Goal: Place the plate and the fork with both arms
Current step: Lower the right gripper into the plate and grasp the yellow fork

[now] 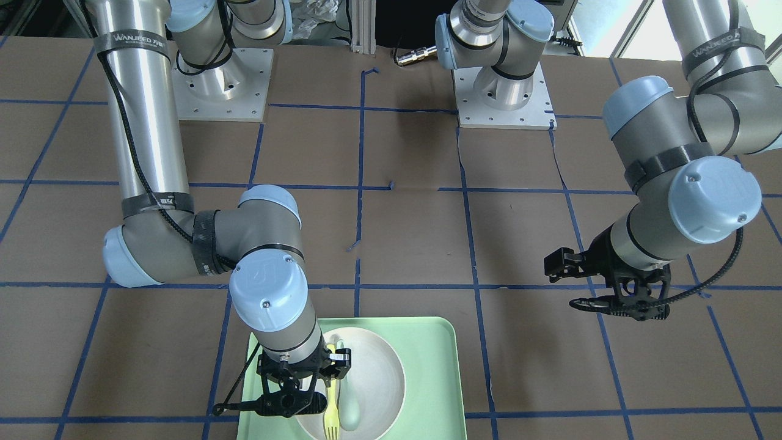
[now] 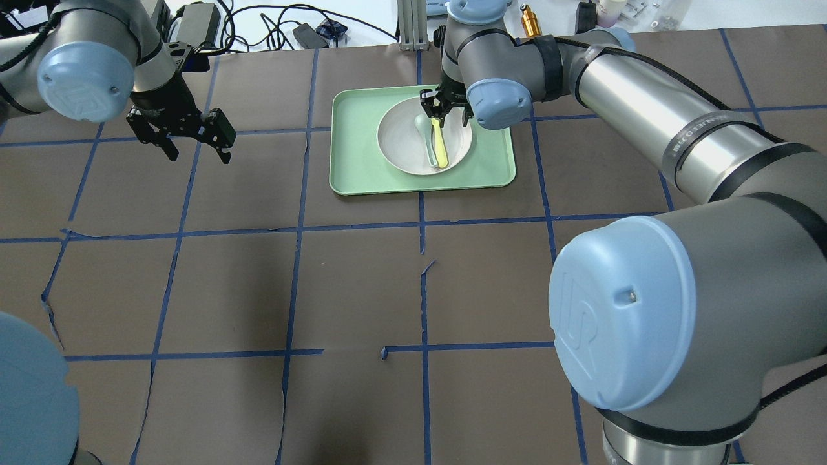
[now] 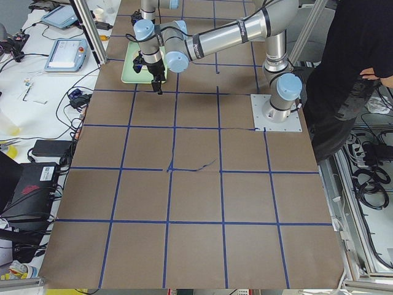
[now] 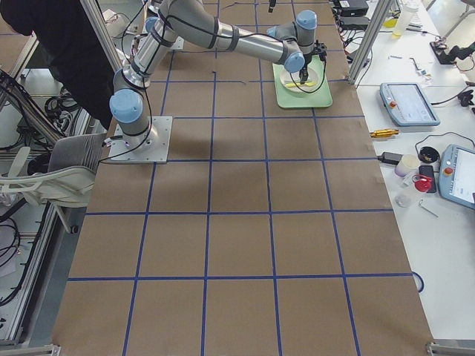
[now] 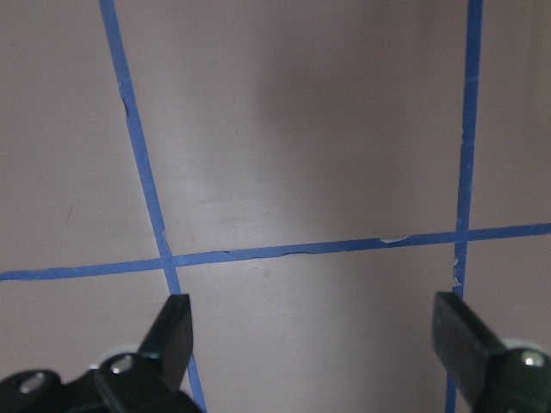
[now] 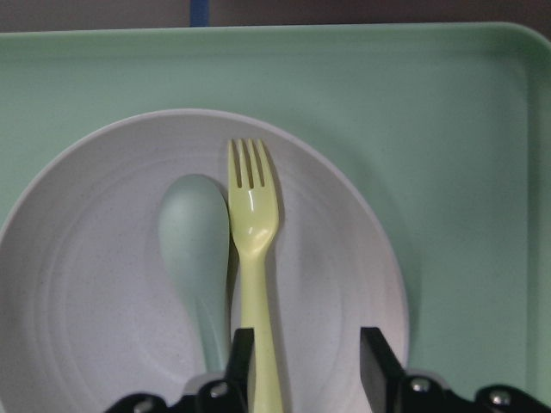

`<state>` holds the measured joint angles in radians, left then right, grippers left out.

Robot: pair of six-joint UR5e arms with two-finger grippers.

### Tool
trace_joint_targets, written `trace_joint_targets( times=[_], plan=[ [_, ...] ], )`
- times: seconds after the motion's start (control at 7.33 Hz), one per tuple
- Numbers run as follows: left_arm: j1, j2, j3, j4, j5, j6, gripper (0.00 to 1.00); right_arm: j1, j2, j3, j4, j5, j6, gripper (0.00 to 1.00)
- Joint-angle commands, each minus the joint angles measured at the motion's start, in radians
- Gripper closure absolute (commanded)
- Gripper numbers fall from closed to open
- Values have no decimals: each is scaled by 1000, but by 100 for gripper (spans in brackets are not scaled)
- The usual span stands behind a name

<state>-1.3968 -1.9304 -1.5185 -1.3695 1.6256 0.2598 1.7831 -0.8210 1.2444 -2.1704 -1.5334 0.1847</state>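
Note:
The off-white plate sits on the mint-green tray. The yellow fork lies in the plate beside a pale grey-green spoon. My right gripper is low over the plate's rim. In the right wrist view the right gripper is open, its fingers on either side of the fork's handle, and the left finger is close against the handle. The plate fills only part of that view. My left gripper is open and empty, above the bare table to the left of the tray, and it also shows in the left wrist view.
The table is covered in brown paper with a grid of blue tape lines. Both arm bases stand at the robot's edge. Cables and small devices lie beyond the far edge. An operator stands beside the table.

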Motion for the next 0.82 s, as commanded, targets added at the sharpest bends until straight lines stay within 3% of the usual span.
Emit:
trace_joint_targets(
  times=[0.0,0.68],
  plan=[
    [1,4,-6,1,0,1,0,6,36,-17,-9,25,2,47],
    [7,4,-8,3,2,3,0,6,62,-19,-9,27,1,47]
  ],
)
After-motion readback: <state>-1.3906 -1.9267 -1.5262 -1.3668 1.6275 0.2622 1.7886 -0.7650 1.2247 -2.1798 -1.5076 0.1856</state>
